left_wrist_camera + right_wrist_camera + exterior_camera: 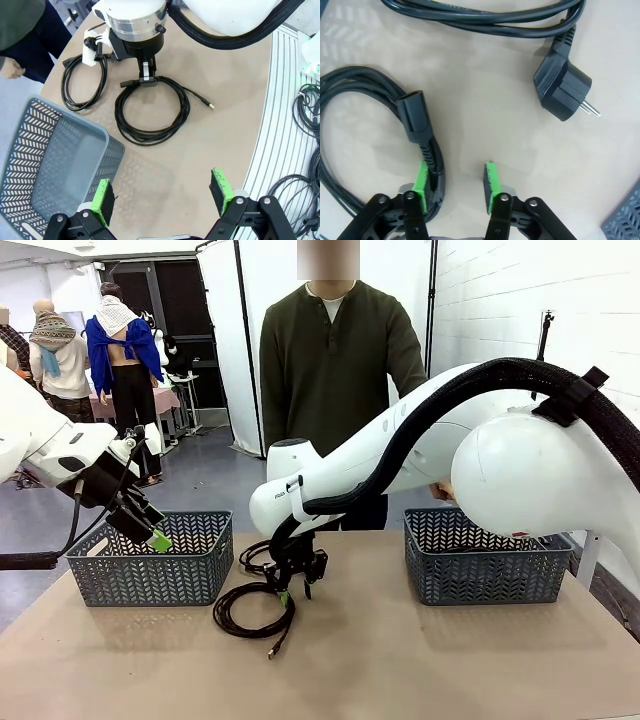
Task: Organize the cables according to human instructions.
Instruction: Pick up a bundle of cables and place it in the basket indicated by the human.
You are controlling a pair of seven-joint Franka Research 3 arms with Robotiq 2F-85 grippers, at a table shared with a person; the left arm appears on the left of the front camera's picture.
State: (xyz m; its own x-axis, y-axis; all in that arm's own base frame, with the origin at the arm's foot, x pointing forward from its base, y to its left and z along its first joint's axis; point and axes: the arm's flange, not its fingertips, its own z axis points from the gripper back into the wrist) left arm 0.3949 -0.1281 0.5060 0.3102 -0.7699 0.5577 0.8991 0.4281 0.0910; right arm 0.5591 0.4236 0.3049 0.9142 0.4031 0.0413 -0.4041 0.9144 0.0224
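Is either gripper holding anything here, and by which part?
Nothing gripped yet: right gripper straddles the coiled cable just behind its plug, one pad off it. Left gripper open, empty.

Two black cables lie flat on counter [450, 660], coiled, just beside each other.

Nearer cable [150, 135]: bigger round coil of several loops. Block connector [415, 120] rests against the loops. Thin tail with metal-tipped plug [210, 106] runs out loose to one side.

Farther cable [485, 19]: smaller, narrower coil. Angled mains plug [562, 92] lies on its side, metal pin showing.

Person [335, 350] in olive long-sleeved top over white tee stands upright at far edge, facing counter.
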